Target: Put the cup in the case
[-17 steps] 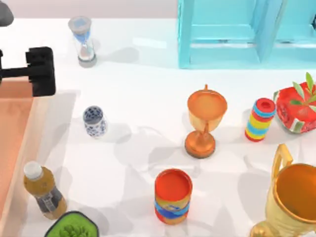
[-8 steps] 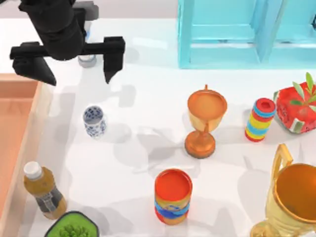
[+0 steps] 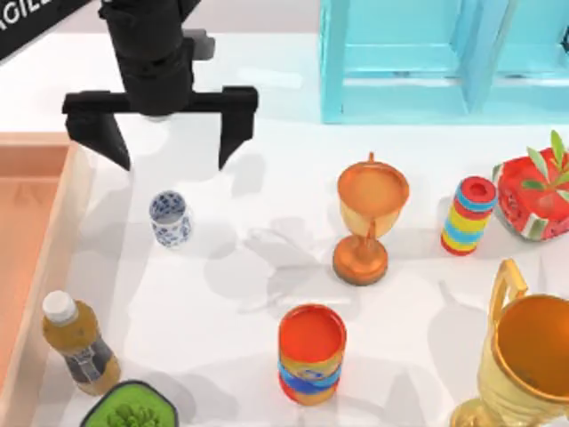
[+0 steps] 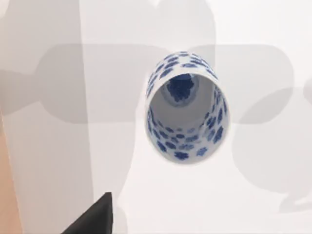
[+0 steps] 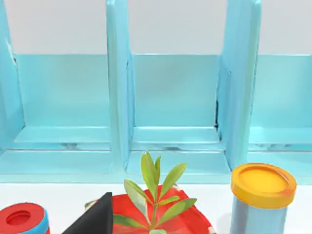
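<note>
The cup, small and white with blue flowers, stands upright on the white table just right of the case, a light-brown wooden box at the table's left edge. My left gripper hangs open and wide just behind the cup, its fingers spread to either side and touching nothing. In the left wrist view I look down into the cup, with one black fingertip at the frame's edge. My right arm is parked facing the cabinet; one fingertip stands far off centre, so that gripper is open.
A juice bottle and a green bowl stand in front of the cup. An orange trophy, an orange-red can, a striped spool, a gold trophy, a red plant pot and the turquoise cabinet lie to the right.
My left arm has swung right from over the case to just behind the cup, turning its open gripper so that it spans the cup. The cup has not moved.
</note>
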Controlling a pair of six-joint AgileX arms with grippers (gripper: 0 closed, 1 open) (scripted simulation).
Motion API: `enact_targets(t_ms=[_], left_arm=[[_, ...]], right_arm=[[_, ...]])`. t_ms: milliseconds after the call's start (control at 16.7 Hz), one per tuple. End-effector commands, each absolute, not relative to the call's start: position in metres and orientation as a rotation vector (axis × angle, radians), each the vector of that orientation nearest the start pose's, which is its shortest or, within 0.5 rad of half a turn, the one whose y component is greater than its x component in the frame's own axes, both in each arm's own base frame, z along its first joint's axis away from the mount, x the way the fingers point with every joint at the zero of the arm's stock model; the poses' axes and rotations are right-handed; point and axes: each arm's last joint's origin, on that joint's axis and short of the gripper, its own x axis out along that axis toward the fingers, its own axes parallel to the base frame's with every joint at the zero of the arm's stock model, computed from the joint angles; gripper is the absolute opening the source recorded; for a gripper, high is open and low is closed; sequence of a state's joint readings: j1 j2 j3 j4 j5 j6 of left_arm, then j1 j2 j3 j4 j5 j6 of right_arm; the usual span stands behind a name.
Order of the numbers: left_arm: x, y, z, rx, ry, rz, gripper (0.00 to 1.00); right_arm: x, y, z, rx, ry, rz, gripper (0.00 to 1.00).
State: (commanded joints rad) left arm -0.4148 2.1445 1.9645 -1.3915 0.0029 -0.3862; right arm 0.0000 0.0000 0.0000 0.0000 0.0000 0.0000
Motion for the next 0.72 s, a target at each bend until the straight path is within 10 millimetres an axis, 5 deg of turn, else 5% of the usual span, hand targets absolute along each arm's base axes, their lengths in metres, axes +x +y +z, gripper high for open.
enact_targets(t_ms=[300,720], left_arm=[[0.388,-0.163,0.233,0.015,1.572,-0.014,1.0],[0.39,-0.166,0.155,0.013,1.564,-0.018,1.0]], right_arm=[[0.106,-0.001,0.16,0.0,0.0,0.0,1.0],[0.106,-0.001,0.16,0.0,0.0,0.0,1.0]])
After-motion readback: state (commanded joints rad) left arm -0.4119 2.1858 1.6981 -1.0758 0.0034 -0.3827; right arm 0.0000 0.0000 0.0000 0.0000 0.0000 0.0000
